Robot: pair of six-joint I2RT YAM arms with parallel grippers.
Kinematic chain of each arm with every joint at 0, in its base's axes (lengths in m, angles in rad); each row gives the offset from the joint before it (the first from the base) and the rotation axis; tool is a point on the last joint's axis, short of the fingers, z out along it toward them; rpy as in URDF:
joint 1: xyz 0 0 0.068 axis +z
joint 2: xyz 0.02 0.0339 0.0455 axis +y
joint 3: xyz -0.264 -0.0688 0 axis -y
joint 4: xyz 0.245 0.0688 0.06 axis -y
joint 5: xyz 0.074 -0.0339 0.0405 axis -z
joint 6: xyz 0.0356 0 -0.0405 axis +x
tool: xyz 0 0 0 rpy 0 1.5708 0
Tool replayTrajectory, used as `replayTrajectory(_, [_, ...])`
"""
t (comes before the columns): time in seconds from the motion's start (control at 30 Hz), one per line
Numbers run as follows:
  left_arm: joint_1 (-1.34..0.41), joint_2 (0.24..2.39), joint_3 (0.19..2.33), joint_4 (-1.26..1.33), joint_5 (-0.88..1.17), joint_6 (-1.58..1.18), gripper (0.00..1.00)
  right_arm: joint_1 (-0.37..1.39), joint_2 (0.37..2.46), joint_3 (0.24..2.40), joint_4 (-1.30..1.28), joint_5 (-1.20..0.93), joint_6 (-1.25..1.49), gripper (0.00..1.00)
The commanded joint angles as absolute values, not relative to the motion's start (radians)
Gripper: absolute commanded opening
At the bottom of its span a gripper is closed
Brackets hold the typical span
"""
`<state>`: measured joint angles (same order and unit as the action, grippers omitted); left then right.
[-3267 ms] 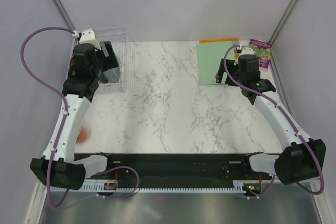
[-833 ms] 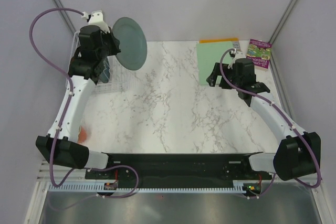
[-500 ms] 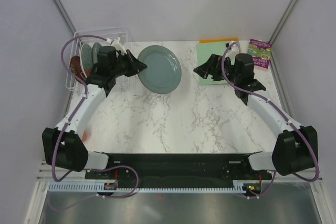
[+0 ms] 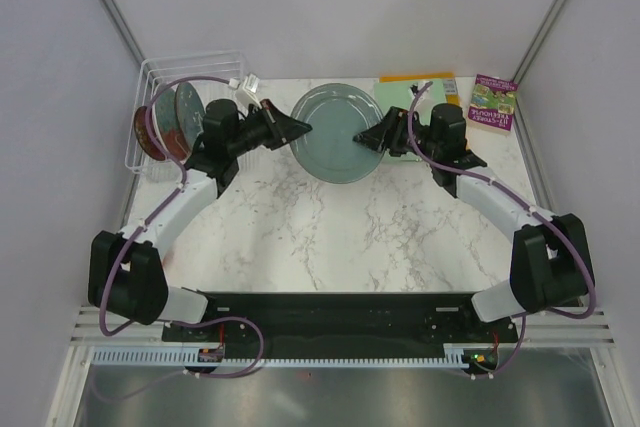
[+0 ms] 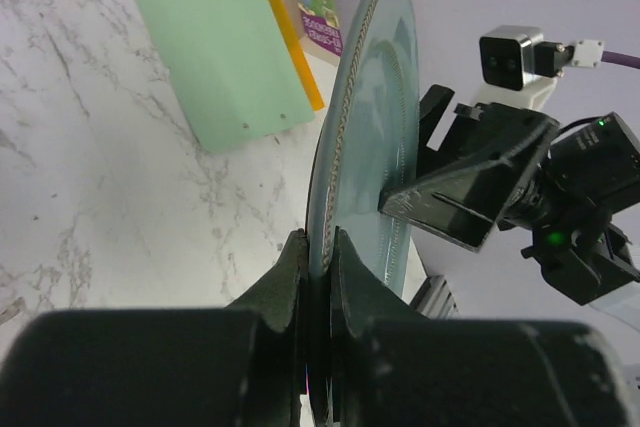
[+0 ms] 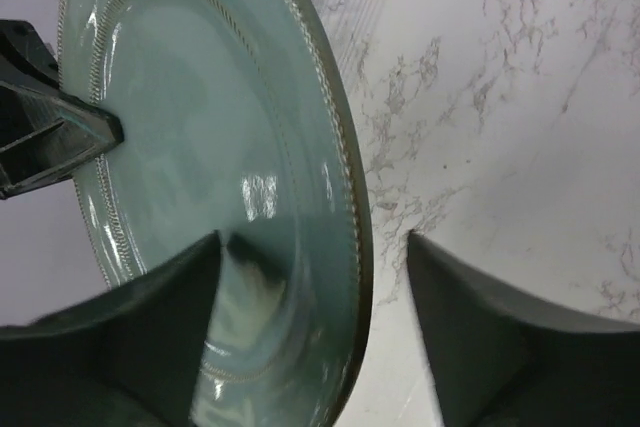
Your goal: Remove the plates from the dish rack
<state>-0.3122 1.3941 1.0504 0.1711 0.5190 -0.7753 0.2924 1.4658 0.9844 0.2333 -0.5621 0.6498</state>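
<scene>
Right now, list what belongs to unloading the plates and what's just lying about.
Job: grey-green plate pinched by the left fingers, right fingers open around its rim; dish rack; plates standing in it.
Lying about: green mat, orange sheet under it, booklet.

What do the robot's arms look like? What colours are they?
The left arm and right arm are white tubes with chunky black joints. A purple cable loops along each. The left gripper and right gripper are black, with two pointy fingers.
</scene>
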Motion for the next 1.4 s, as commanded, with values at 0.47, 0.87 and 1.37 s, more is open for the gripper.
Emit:
replayTrajectory(0.47, [-0.321, 1.293, 1.166, -0.121, -0.019, -0.41, 0.77, 0.241, 1.574, 1.107, 0.235, -0.437, 0.632, 0.0])
replayTrajectory(0.87, [-0.311, 1.189, 1.135, -0.046, -0.477, -0.131, 0.87, 0.219, 2.155, 1.649, 0.181, -0.552, 0.653, 0.0])
replayTrajectory(1.37, [-0.244, 1.252, 1.123, -0.012, -0.563, -0.107, 0.97, 0.221, 2.592, 2.126, 0.098, -0.652, 0.788, 0.5])
